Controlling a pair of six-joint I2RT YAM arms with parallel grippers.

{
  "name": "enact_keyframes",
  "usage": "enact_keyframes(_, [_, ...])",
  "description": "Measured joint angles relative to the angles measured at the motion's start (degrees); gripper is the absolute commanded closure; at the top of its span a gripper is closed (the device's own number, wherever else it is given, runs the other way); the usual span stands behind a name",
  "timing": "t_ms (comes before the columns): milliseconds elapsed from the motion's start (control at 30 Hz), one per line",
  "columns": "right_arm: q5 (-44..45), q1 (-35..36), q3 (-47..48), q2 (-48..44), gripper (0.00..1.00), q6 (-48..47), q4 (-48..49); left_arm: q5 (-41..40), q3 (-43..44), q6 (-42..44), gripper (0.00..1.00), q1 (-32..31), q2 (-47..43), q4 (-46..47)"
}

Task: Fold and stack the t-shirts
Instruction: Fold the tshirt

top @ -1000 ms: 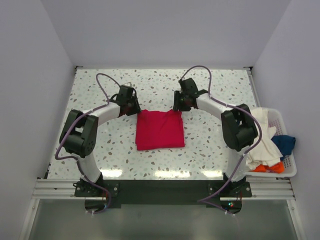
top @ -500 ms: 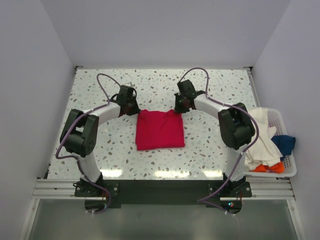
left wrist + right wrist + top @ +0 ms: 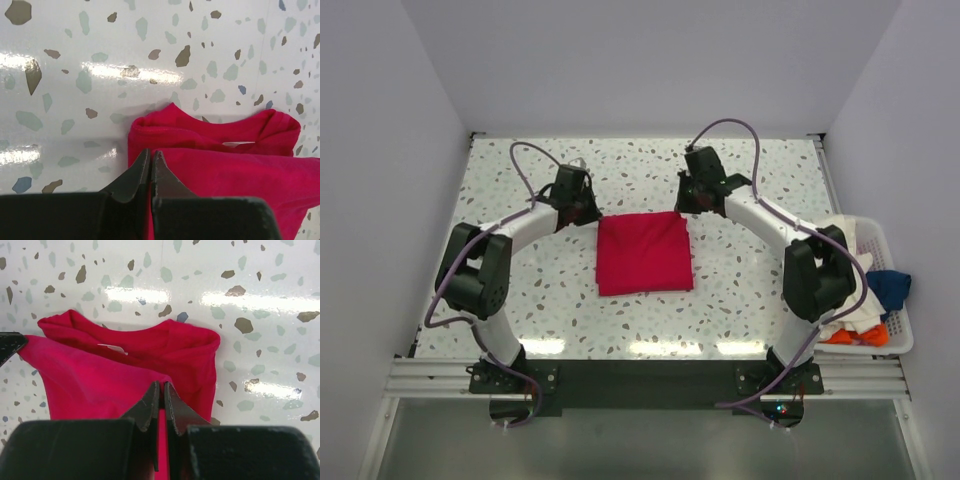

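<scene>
A folded red t-shirt (image 3: 644, 253) lies on the desk (image 3: 740, 275). The left hand (image 3: 151, 159) clamps its 11 o'clock corner and the right hand (image 3: 161, 392) its 1 o'clock corner, seemingly the top layer only.

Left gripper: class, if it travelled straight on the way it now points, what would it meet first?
Probably the red t-shirt, its collared lower layer just beyond the left gripper; then the speckled table. Depth is unclear.
</scene>
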Motion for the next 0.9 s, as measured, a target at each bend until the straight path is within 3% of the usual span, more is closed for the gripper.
enact_keyframes(233, [1.99,-0.76,-1.68,-0.44,1.0,-0.02,-0.59,1.51,2.67,-0.02,1.0,0.11,0.63,0.42])
enact_keyframes(467, [2.21,-2.93,-1.29,5.66,0.98,-0.09,0.5,4.63,3.93,-0.07,1.0,1.62,6.03,2.08])
enact_keyframes(533, [2.01,-3.19,-0.39,7.78,0.94,-0.11,0.46,5.51,4.52,-0.04,0.83,1.95,7.28,2.05])
enact_keyframes(600, [1.68,-3.39,1.01,9.64,0.8,-0.24,0.44,6.21,5.16,0.15,0.59,2.27,7.98,2.03])
enact_keyframes(700, [1.68,-3.63,2.73,10.64,0.57,-0.74,-0.07,6.64,5.86,0.5,0.42,2.95,7.91,2.14])
enact_keyframes(767, [1.92,-3.78,3.67,10.54,0.48,-1.18,-0.5,6.58,5.97,0.66,0.4,3.52,7.52,2.14])
enact_keyframes(867, [2.97,-3.89,4.39,9.94,0.48,-1.66,-1.27,5.79,5.9,0.7,0.44,4.07,5.46,1.22])
enact_keyframes(900, [3.17,-3.89,4.39,9.35,0.48,-1.66,-1.86,5.66,5.75,0.7,0.5,4.13,4.44,0.98])
